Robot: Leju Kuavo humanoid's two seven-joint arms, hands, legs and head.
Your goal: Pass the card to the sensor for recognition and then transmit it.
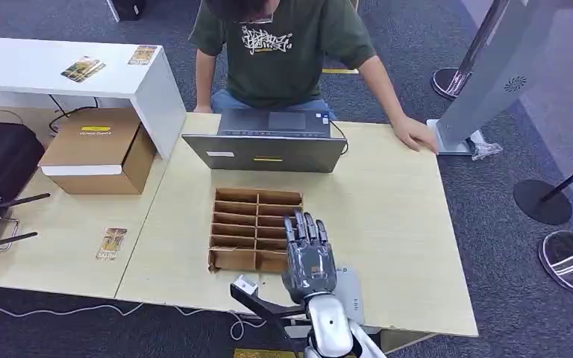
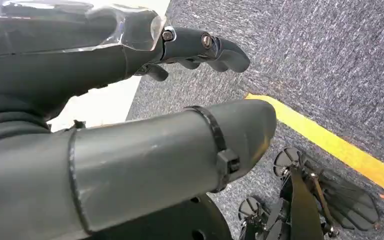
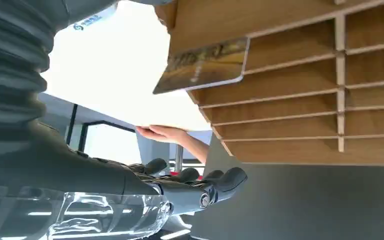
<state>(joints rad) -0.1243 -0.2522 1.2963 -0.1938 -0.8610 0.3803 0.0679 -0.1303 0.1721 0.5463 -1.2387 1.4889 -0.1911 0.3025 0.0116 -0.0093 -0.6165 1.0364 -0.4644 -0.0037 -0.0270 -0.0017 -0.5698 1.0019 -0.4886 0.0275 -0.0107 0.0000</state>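
Fingers (image 1: 307, 227) of the right hand (image 1: 310, 257) are extended and slightly spread, holding nothing, over the near right compartments of the one slotted wooden card rack (image 1: 256, 229). In the right wrist view, one card (image 3: 203, 66) stands in a rack slot, apart from the fingertips (image 3: 230, 178), jutting beyond the rack's edge. Left hand (image 2: 130, 165) hangs over grey carpet; its fingers (image 2: 205, 49) are open and extended, holding nothing. Beyond the right fingers: one open laptop (image 1: 268, 142) and one seated person (image 1: 283, 52), hand on the table (image 1: 388, 216). Left of them: one loose card (image 1: 111, 243), one cardboard box (image 1: 101, 151), and two cards (image 1: 83, 68) (image 1: 142, 54) on a white shelf (image 1: 37, 71). One sensor stand (image 1: 492, 82) rises far right.
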